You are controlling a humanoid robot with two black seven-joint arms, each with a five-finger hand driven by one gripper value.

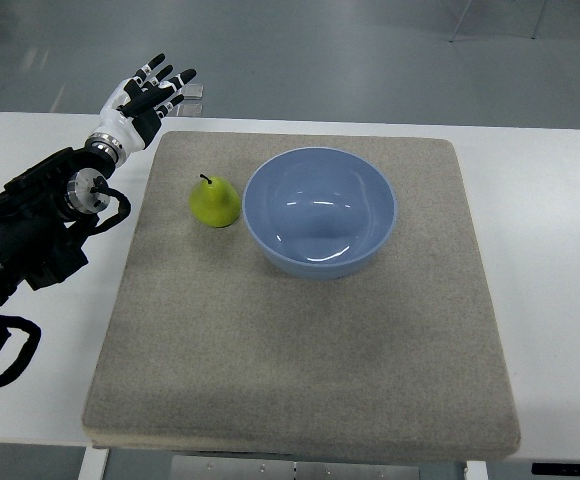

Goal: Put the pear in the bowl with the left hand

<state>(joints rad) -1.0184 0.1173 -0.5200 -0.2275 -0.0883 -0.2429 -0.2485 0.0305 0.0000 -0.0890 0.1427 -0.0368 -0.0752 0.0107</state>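
**Pear untouched, bowl empty: the job has barely begun**

Top view: a white bench [550,200] carries a square grey mat [300,360], and on the mat sit the two things that matter. The green pear [215,202] stands with its stem up, at about ten o'clock from the mat's centre. Just beside it, on its three o'clock side, is the pale blue bowl [320,212]; the two look very close, though whether they touch cannot be told from here. The bowl holds nothing.

The left robot hand [148,96] is up at the far left corner of the mat, at roughly eleven o'clock from the pear and well apart from it. Its fingers are spread apart and grip nothing; they point away toward the far edge of the bench. The dark arm behind it comes in from the left edge of the picture. The right arm does not show at all.

As a judgement, none of the task is done. What is left is all of it: bring the hand to the pear, close on it, lift it across the near rim and set it down inside the bowl.
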